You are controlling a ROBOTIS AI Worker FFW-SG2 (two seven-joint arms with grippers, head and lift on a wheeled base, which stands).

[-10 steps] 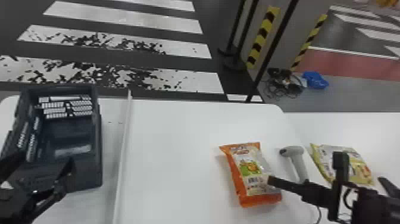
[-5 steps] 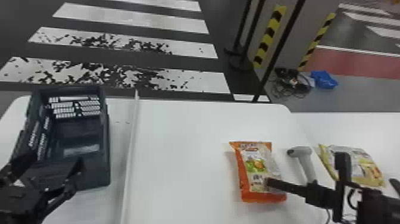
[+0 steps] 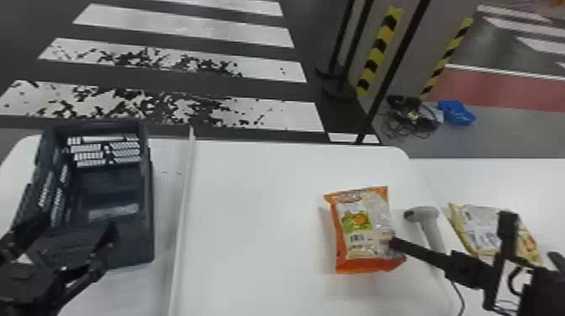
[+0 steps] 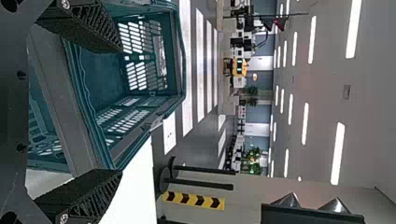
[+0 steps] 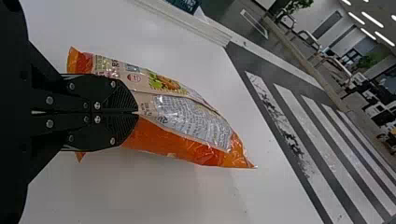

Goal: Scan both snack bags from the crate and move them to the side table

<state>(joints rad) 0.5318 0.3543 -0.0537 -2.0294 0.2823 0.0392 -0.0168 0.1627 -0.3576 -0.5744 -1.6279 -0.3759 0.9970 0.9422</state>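
Tabletop (image 3: 252,201): carries the crate (image 3: 147,201). Side table (image 3: 496,180): holds the yellow bag (image 3: 479,229). Left claw (image 3: 79,222): spread, near crate. Right claw (image 5: 136,112): angled inward, pinching the orange bag (image 3: 361,222) at the tabletop's right. Probable step: final transfer; next, lift clear of scanner (image 3: 428,216), carry rightward.

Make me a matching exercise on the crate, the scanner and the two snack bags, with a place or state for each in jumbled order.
Column one:
1. Crate
2. Orange snack bag
3. Scanner
4. Yellow snack bag

Column two:
A. Pinched by the right gripper
B. On the side table
C. Left of the long white strip
D. Between the two snack bags

Right pairs: 1-C, 2-A, 3-D, 4-B.
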